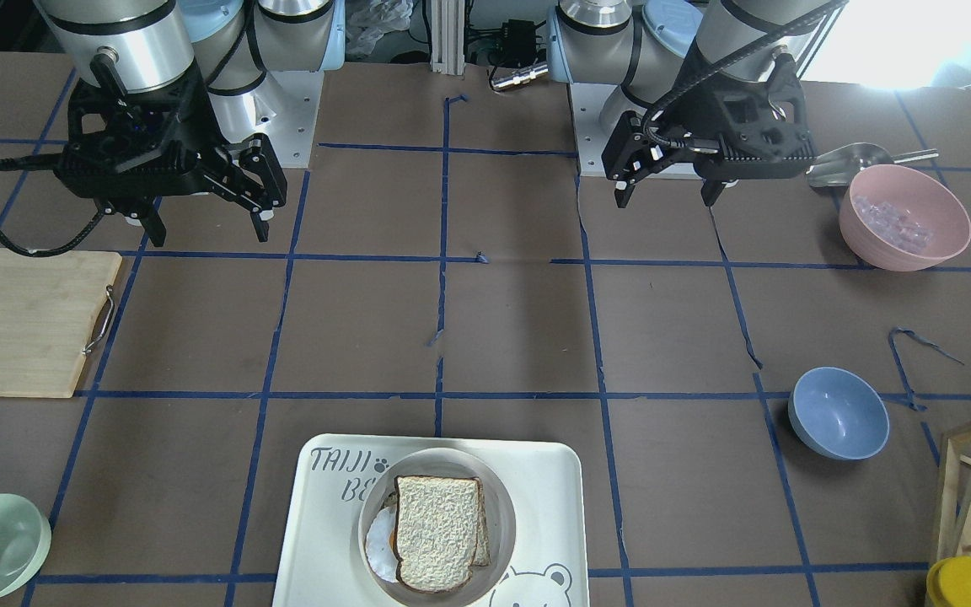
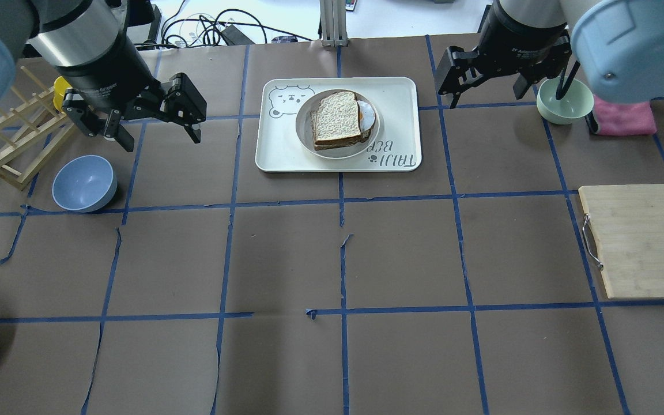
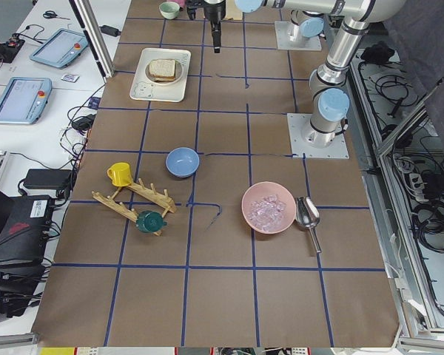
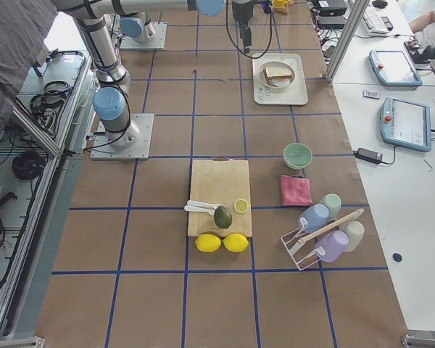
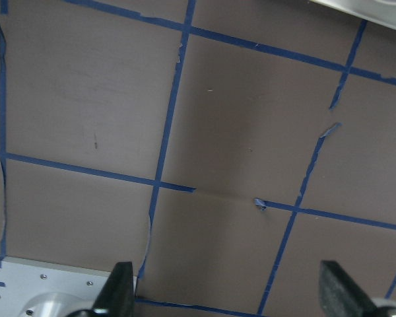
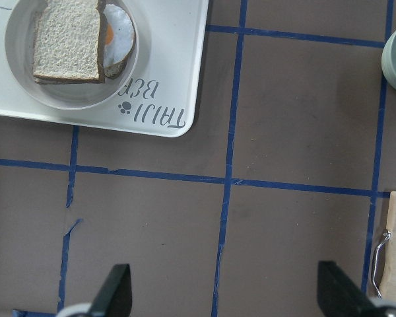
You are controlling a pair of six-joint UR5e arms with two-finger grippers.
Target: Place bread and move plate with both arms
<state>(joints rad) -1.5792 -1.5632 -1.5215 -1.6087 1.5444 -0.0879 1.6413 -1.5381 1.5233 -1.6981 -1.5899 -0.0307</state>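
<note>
The bread (image 2: 336, 118) lies on top of a stack with a fried egg and another slice on the round cream plate (image 2: 338, 153). The plate sits on the white "TAIJI BEAR" tray (image 2: 277, 150) at the far middle of the table. They also show in the front view as bread (image 1: 437, 531) on plate (image 1: 502, 523), and in the right wrist view as bread (image 6: 67, 39). My left gripper (image 2: 153, 124) hangs open and empty to the left of the tray. My right gripper (image 2: 485, 95) hangs open and empty to the right of it. Neither touches anything.
A blue bowl (image 2: 84, 183) and a wooden rack (image 2: 9, 138) stand on the left. A green bowl (image 2: 564, 101) and a pink cloth (image 2: 623, 115) lie close to the right gripper. A cutting board (image 2: 637, 242) is at the right edge. A pink bowl (image 1: 904, 217) holds ice cubes.
</note>
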